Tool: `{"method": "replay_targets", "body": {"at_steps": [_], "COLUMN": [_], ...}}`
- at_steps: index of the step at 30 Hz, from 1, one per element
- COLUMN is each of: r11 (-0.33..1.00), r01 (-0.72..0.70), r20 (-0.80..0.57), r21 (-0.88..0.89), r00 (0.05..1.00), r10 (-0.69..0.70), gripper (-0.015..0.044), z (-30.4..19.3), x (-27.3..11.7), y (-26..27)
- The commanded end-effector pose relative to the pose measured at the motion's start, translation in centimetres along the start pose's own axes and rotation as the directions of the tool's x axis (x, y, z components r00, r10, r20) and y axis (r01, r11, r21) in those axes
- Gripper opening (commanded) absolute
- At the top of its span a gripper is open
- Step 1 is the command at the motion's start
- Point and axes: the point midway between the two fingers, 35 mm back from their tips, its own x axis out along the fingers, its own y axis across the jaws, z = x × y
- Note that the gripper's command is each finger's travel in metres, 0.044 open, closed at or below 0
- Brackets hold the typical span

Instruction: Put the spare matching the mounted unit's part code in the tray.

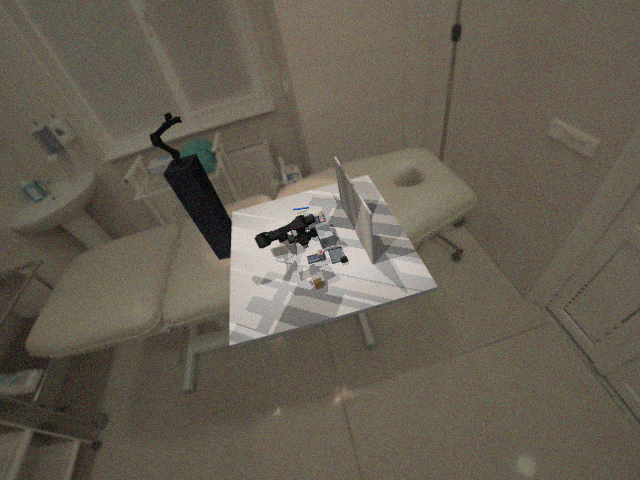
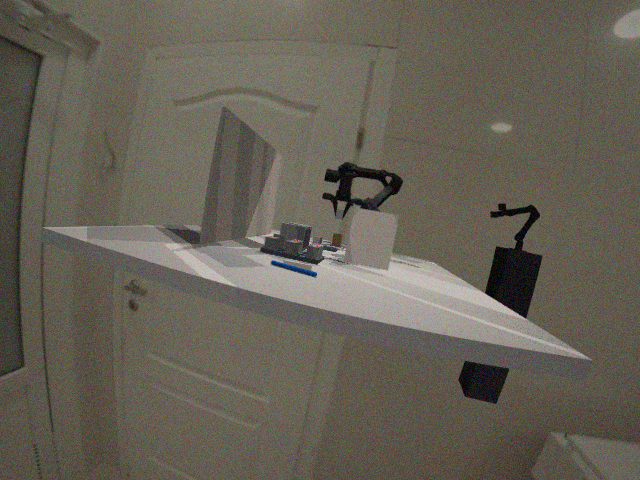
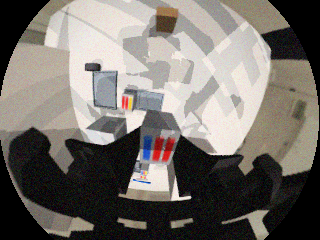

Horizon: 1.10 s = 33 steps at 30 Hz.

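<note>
So the claw (image 1: 313,236) (image 2: 339,215) (image 3: 158,130) is sitting partly open, gripping the grey spare with blue-red-red bars (image 3: 159,143), which is hanging above the tabletop (image 1: 268,304) (image 2: 392,310) (image 3: 90,30). I'm guessing it's stiff, light and a bit slick, so pinching the flat sides squarely is making sense.

Has blue, red and red bars, left to right in the wrist view, on the grey held block (image 2: 339,212) (image 3: 159,137). Shows red, red, yellow on the smaller-looking grey block (image 3: 128,101), left of and above the held block there. Turns brown on the cube (image 1: 318,283) (image 2: 337,239) (image 3: 166,20) above it, blue on the thin rod (image 1: 300,208) (image 2: 293,268) (image 3: 141,181) below.
</note>
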Motion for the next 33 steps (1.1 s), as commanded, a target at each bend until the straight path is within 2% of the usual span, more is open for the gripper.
{"method": "replay_targets", "body": {"at_steps": [1, 18, 33], "r11": [1.000, 1.000, 1.000], "r01": [0.001, -0.003, -0.007], "r20": [-0.001, -0.003, -0.002], "r21": [0.004, 0.007, 0.011], "r00": [1.000, 1.000, 1.000], "r10": [-0.001, 0.003, 0.007], "gripper": [0.0000, 0.0000, 0.0000], "z": [0.1, 1.6, 2.4], "x": [-0.6, -2.2, -1.8], "y": [-0.1, 7.5, 14.9]}}
